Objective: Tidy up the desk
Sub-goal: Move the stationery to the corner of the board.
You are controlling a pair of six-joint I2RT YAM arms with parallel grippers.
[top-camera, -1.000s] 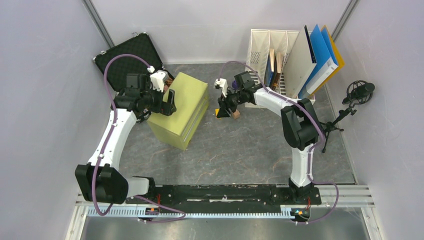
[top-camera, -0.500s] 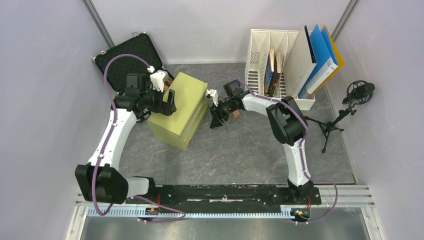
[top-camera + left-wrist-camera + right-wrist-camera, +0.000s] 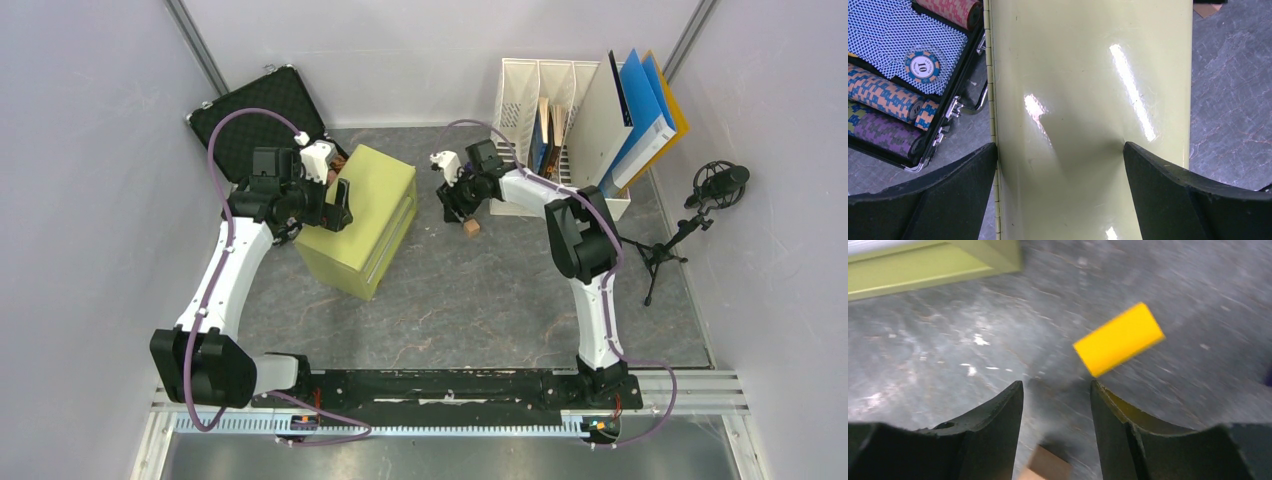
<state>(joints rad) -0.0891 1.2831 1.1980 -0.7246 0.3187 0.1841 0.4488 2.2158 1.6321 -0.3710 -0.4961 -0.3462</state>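
Right fingers (image 3: 993, 430) apart, empty, above a small yellow rectangular block (image 3: 1118, 338) and a brown wooden cube (image 3: 471, 228) loose on the dark grey marbled surface (image 3: 480, 300). Left fingers (image 3: 948, 200) spread wide over the glossy yellow-green cabinet (image 3: 1073, 75). Plenty left, I'd say.

You have a yellow-green drawer cabinet (image 3: 362, 220) standing just beside an open black case (image 3: 262, 118), whose trays hold rows of poker chips (image 3: 878, 95). At the far right, a white file rack (image 3: 530, 90) holds books, with blue and yellow binders (image 3: 640, 105) leaning alongside. A microphone (image 3: 722, 183) stands on a tripod nearby. A small brown block (image 3: 471, 228) and a yellow block (image 3: 1118, 339) lie apart.
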